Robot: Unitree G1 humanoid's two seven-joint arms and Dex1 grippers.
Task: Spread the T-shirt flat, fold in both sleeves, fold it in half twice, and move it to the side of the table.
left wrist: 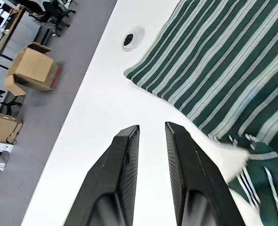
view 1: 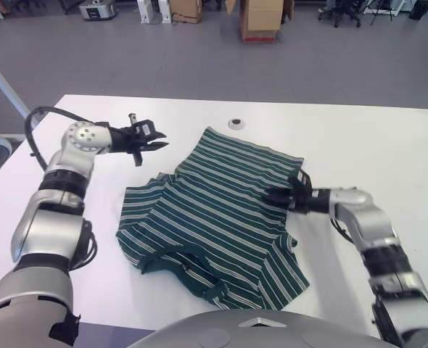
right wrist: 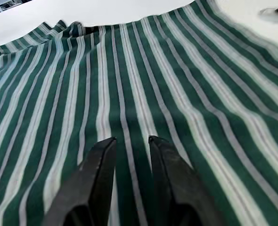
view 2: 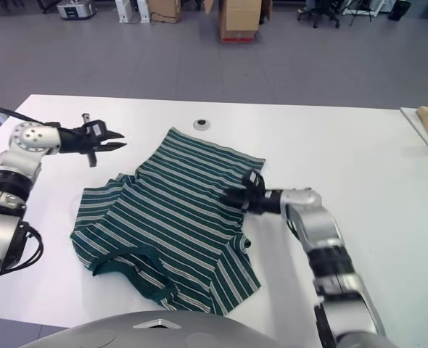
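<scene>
Green-striped T-shirt [view 1: 214, 225] lies rumpled mid-table [view 1: 388, 145], bunched on its left side. Right gripper [view 1: 272, 196] moves just above the right edge, fingers narrowly parted, nothing pinched. Left gripper [view 1: 162, 142] hovers near the far hem corner, gap narrow and empty. Risk: a shallow pinch slips — or drags two layers, deepening wrinkles.

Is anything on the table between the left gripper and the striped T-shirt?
Nothing visible. Only bare table lies between the left gripper and the T-shirt; the round fitting sits beyond the hem.

Cloth T-shirt [view 1: 214, 217] — matt, soft — on a smooth table [view 1: 388, 138].
</scene>
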